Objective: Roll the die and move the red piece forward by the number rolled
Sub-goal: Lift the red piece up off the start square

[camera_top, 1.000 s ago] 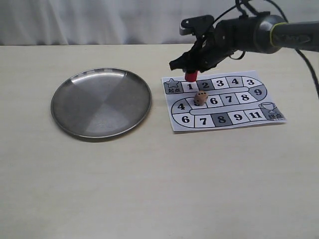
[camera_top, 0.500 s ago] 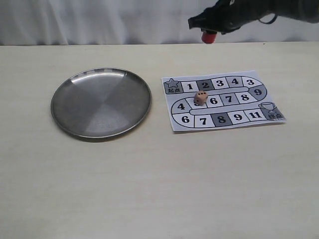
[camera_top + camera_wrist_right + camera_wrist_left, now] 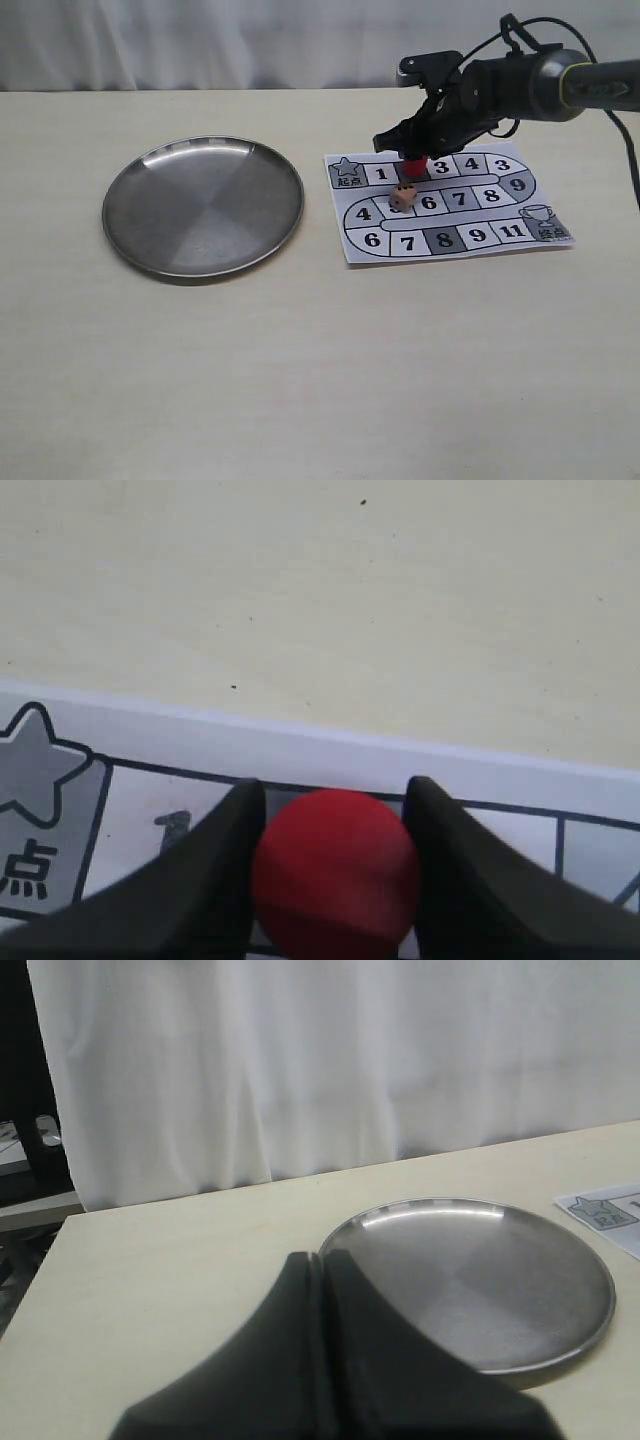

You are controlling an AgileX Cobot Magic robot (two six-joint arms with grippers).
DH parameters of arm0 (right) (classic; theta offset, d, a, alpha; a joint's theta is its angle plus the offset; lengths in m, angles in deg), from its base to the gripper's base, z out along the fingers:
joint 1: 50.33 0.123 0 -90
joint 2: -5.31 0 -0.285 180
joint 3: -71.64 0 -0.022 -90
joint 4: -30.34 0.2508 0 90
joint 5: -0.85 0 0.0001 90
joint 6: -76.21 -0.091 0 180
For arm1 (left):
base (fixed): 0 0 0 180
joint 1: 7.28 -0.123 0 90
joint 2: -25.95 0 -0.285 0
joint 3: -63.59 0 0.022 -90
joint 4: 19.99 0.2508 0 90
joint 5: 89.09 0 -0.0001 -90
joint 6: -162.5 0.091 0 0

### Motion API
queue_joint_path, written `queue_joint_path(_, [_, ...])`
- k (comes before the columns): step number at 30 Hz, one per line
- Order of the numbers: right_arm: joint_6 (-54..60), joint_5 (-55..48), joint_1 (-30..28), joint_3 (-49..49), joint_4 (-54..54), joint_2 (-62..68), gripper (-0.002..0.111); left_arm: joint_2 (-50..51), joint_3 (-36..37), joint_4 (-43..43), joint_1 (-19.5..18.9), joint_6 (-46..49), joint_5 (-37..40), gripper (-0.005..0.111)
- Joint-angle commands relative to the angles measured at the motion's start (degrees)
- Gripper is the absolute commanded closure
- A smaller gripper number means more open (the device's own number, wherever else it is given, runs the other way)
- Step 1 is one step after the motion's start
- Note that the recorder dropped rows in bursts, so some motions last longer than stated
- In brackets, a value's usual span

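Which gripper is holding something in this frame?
The right gripper, shut on the red piece over the board. The left gripper is shut on nothing, facing the plate.

Plate [image 3: 203, 206] sits on the bench [image 3: 300, 380], left half; game sheet [image 3: 455, 232] lies flat on the bench just right of it, near but not touching. Die [image 3: 401, 199] is on the sheet, left part of its middle row; pawn [image 3: 414, 166] is just behind the die over the back row, between the jaws of the right gripper [image 3: 415, 158] reaching in from the right, can't tell if pawn touches the sheet. Curtain [image 3: 200, 40] hangs behind the bench's far edge.
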Motion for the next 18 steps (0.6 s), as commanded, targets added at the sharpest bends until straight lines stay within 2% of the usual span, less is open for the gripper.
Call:
queue_joint_path(1, [0.4,-1.3,-0.2,-0.2,-0.2,0.7,0.104,-0.1,0.1,-0.2,0.0,-0.1,-0.4,0.107])
queue_joint_path(11, [0.4,-2.0,-0.2,-0.2,-0.2,0.3,0.104,-0.1,0.1,-0.2,0.0,-0.1,-0.4,0.107])
queue_joint_path(18, [0.4,-9.0,-0.2,4.8,-0.3,-6.6,0.104,-0.1,0.1,-0.2,0.0,-0.1,-0.4,0.107])
